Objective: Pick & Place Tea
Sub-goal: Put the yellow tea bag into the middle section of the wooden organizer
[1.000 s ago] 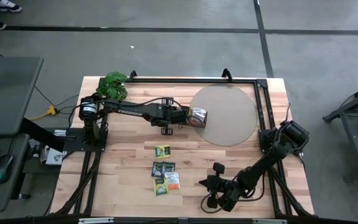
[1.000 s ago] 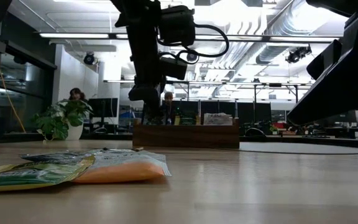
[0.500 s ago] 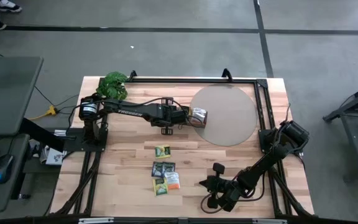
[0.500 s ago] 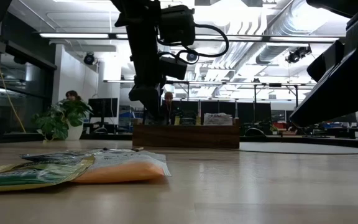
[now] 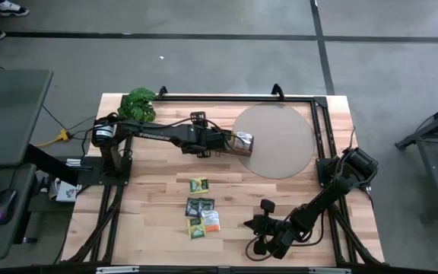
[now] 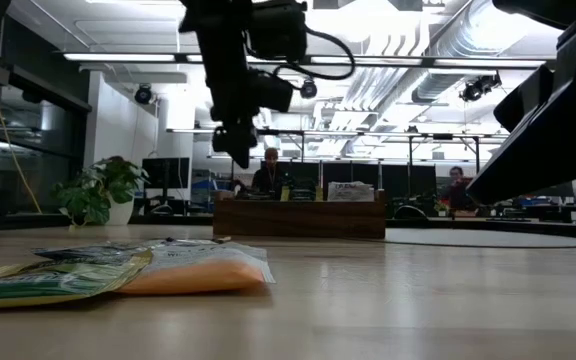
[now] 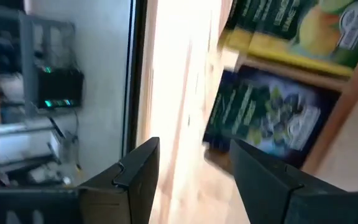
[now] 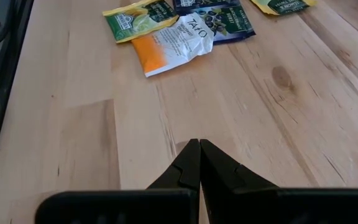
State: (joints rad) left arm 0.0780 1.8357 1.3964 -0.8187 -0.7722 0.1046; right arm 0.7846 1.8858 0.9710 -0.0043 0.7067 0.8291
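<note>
Left claw open beside tray.

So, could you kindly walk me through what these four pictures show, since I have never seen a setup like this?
It is a robot with two dark arms at a wooden table, each ending in a two-fingered gripper.

One picture looks straight down on the table, one looks level across its top, and two come from cameras on the arms' wrists.

On the table lie a few small tea sachets, a leafy plant in a corner, a round grey mat and a wooden tray at the mat's edge with sachets already in it.

The left gripper hangs beside the tray with its jaws open and nothing between them; its wrist camera looks down into the tray. The right gripper waits low over the table near the loose sachets, jaws shut and empty.
</note>
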